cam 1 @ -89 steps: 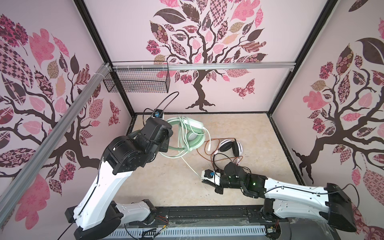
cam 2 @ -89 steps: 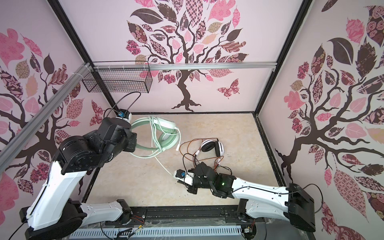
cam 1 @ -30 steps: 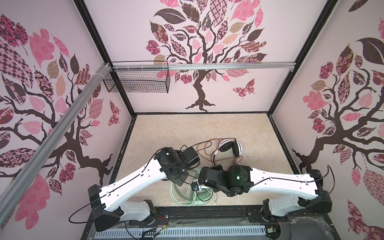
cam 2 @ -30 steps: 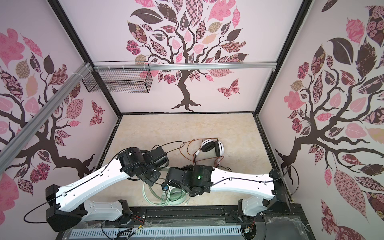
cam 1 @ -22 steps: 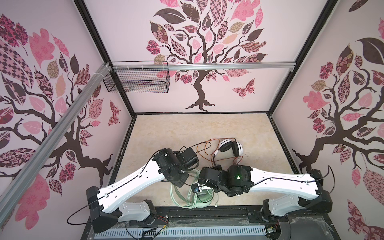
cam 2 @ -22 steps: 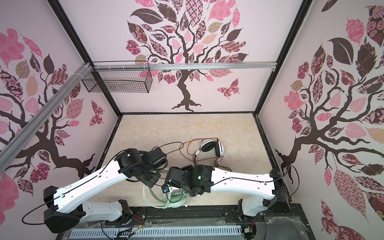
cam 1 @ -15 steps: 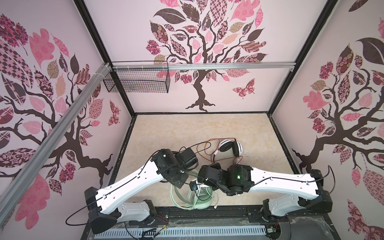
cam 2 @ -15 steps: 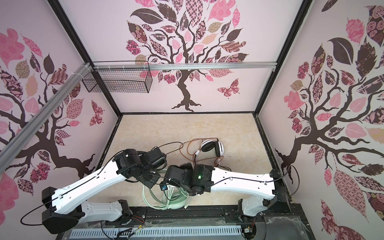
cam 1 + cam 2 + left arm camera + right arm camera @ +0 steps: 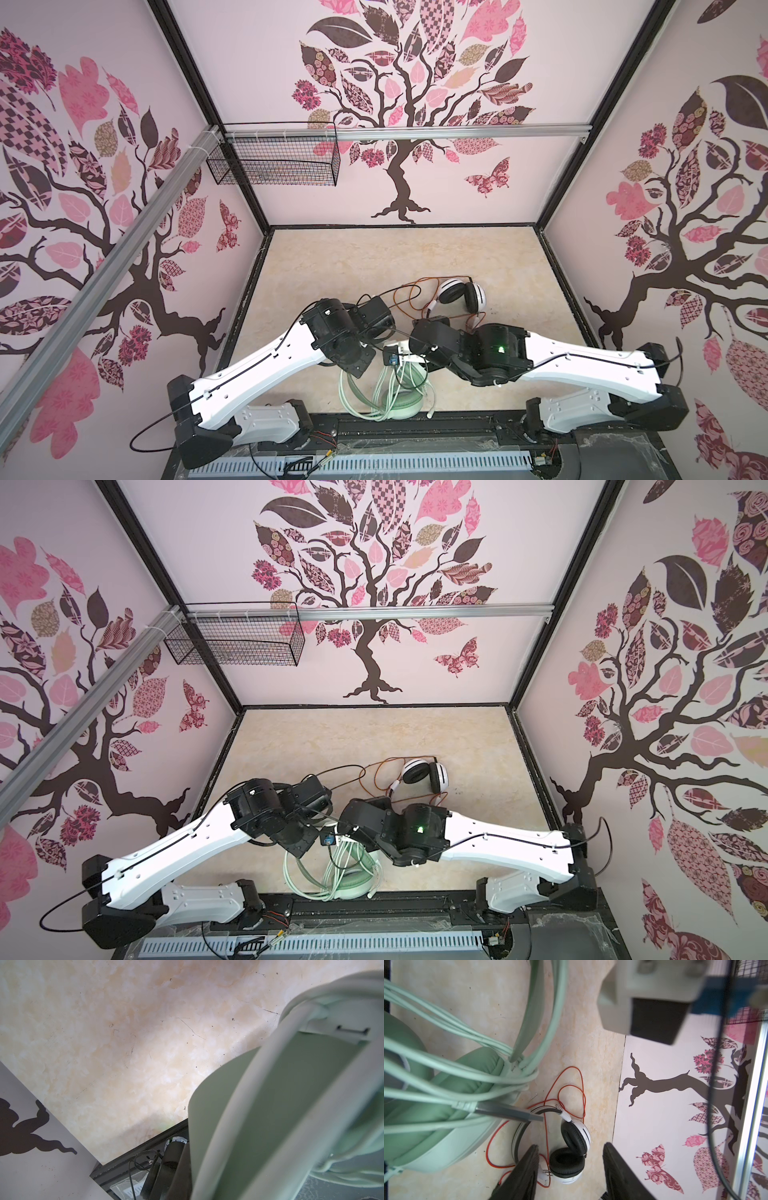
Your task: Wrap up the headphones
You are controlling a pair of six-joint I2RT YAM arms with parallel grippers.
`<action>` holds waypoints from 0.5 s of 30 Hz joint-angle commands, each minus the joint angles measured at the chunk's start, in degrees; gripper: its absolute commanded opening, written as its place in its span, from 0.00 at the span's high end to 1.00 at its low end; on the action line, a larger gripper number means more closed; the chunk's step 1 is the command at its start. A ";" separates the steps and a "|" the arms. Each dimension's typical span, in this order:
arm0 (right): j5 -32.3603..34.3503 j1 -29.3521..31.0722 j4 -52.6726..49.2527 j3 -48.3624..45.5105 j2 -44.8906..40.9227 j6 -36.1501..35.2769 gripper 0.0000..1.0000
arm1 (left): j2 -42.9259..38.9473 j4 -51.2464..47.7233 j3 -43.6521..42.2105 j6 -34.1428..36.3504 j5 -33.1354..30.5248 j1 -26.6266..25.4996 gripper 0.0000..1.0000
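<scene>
The mint-green headphones hang by the table's front edge, their pale cable looped several times round the band and ear cups, the jack plug loose. My left gripper is shut on the headband, which fills the right part of the left wrist view beside one dark finger. My right gripper stands open and holds nothing, close beside the mint-green ear cup. The white-and-black headphones lie on the table behind both arms, with the orange-red cable loose around them.
A wire basket hangs on the rail at the back left wall. The black front rail runs just below the mint-green pair. The left arm's white camera block hangs close over the right gripper. Walls enclose three sides.
Three seconds ago the mint-green pair was at the back left; the left arm brought it to the front edge. In the last second the right wrist rose slightly off the cable loops.
</scene>
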 commanded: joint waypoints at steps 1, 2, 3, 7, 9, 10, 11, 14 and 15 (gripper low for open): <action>-6.50 -0.09 1.54 -1.98 -7.89 6.36 0.47 | -2.08 1.64 -1.03 -1.15 1.24 -0.18 1.00; -7.96 -0.13 2.20 -2.74 -9.60 7.78 0.47 | -2.23 1.60 -1.00 -1.58 1.15 -0.18 1.00; -9.94 -0.20 3.53 -4.05 -11.71 9.52 0.47 | -2.32 1.77 -1.20 -1.92 1.15 -0.10 1.00; -19.99 -3.66 8.22 -7.18 -19.77 17.47 0.46 | -2.30 2.98 -2.95 -3.10 1.88 0.90 1.00; -26.79 -8.75 8.78 -7.45 -21.74 22.09 0.44 | -2.43 4.94 -4.17 -3.06 4.07 2.39 1.00; -31.00 -12.29 8.36 -7.27 -21.92 24.19 0.44 | -2.76 6.52 -4.98 -2.90 5.78 3.49 1.00; -33.99 -15.42 8.12 -7.17 -21.96 25.77 0.44 | -3.15 8.05 -5.65 -2.78 7.27 4.83 1.00; -43.95 -25.17 9.23 -8.73 -22.32 30.28 0.45 | -5.35 13.87 -8.39 -2.48 12.11 9.67 1.00; -46.59 -28.28 10.51 -9.93 -22.68 32.06 0.45 | -5.85 15.26 -9.10 -2.37 13.49 11.36 1.00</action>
